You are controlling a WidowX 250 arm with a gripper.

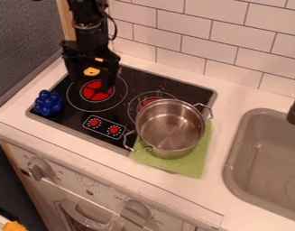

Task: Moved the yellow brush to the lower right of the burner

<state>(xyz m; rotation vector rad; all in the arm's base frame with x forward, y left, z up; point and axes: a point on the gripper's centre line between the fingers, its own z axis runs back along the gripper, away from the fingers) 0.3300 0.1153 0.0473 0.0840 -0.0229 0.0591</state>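
At the upper left of the view, the black gripper (91,83) hangs over the back-left part of the stove, near the left burner (97,90). Its fingers stand apart, and it is open. A small yellow piece (91,71), which looks like part of the brush, shows between the fingers. The gripper covers the rest of it, and I cannot tell whether they touch.
A blue bumpy object (48,103) sits at the stove's left corner. A steel pot (170,128) stands at the stove's right front, partly over a green cloth (199,158). The sink (267,158) lies right, and a tiled wall (225,45) rises behind.
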